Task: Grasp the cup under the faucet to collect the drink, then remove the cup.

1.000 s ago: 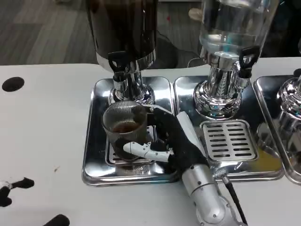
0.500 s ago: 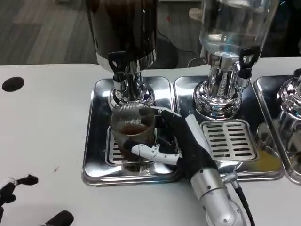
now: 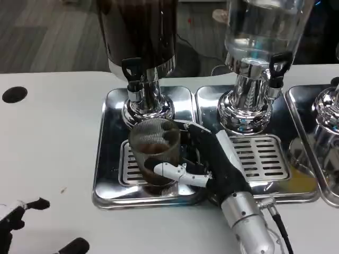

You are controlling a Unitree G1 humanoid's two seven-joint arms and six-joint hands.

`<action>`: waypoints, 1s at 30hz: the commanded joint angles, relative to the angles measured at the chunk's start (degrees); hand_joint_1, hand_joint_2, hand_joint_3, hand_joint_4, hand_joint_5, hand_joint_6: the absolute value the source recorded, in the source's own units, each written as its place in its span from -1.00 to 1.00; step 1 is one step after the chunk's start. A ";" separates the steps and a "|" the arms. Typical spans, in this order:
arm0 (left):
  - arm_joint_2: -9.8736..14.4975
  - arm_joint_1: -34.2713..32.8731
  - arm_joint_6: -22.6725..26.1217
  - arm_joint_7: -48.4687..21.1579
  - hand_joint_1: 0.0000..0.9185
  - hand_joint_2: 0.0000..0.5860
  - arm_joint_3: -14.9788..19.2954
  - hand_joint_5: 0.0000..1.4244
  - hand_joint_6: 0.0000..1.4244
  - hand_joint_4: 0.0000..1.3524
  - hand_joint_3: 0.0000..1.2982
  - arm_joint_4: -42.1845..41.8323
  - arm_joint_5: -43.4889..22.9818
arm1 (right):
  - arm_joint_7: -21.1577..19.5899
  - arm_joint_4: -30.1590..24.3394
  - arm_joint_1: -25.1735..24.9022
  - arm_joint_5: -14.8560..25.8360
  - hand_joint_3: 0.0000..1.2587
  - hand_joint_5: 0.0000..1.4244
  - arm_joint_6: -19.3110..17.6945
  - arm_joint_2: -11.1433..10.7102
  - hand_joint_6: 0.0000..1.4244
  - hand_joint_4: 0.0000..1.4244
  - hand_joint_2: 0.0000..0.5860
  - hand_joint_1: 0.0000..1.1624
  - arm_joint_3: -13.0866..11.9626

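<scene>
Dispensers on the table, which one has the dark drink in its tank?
The left dispenser, directly behind the cup that the right hand holds. The middle dispenser has a clear tank.

The right hand [image 3: 209,159] has a black palm and back panel edged in white, with white fingers [image 3: 175,172] tipped in black. Behind it runs a rounded silver forearm [image 3: 249,225] with a black cable [image 3: 278,222] along its side. The left hand [image 3: 16,217] shows white and black fingertips
</scene>
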 commanded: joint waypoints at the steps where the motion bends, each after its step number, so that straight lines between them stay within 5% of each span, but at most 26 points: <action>1: 0.44 -0.32 0.60 -0.77 -1.00 -0.76 -0.46 -0.40 -0.14 -0.57 -0.41 -0.32 0.14 | 0.38 -2.27 0.38 0.86 -0.42 -0.53 -2.89 -0.11 -0.77 -0.48 -0.76 0.24 -0.62; 30: 1.19 0.00 0.59 -1.23 -1.00 -0.75 1.31 -0.39 -0.13 -0.56 -0.40 0.23 -2.77 | 3.06 -0.36 -0.28 -0.28 -0.60 -0.72 -1.39 -0.12 -0.96 -0.74 -0.75 0.26 0.34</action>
